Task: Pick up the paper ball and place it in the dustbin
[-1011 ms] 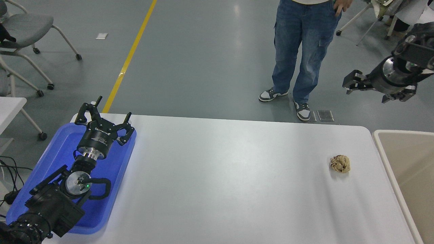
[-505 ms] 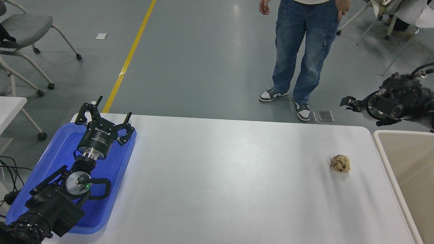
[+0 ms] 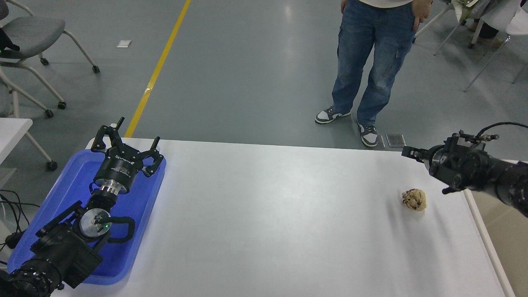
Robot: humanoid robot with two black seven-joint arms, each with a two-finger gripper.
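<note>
The paper ball (image 3: 413, 199), a small crumpled tan wad, lies on the white table (image 3: 280, 214) near its right end. My right gripper (image 3: 427, 171) comes in from the right edge, just above and to the right of the ball, apart from it. It is open and holds nothing. The dustbin (image 3: 487, 241), beige with a pale rim, stands against the table's right end and is partly hidden by my right arm. My left gripper (image 3: 128, 138) is parked open over the blue tray (image 3: 62, 194) at the lower left.
A person in blue jeans (image 3: 373, 62) stands on the floor beyond the table's far edge. Wheeled chairs (image 3: 37, 37) stand at the upper left, and a second white table's corner (image 3: 12, 128) shows at the left edge.
My right arm has come down from higher up to just over the table's right end, close to the paper ball. The ball and my left arm have not moved.
</note>
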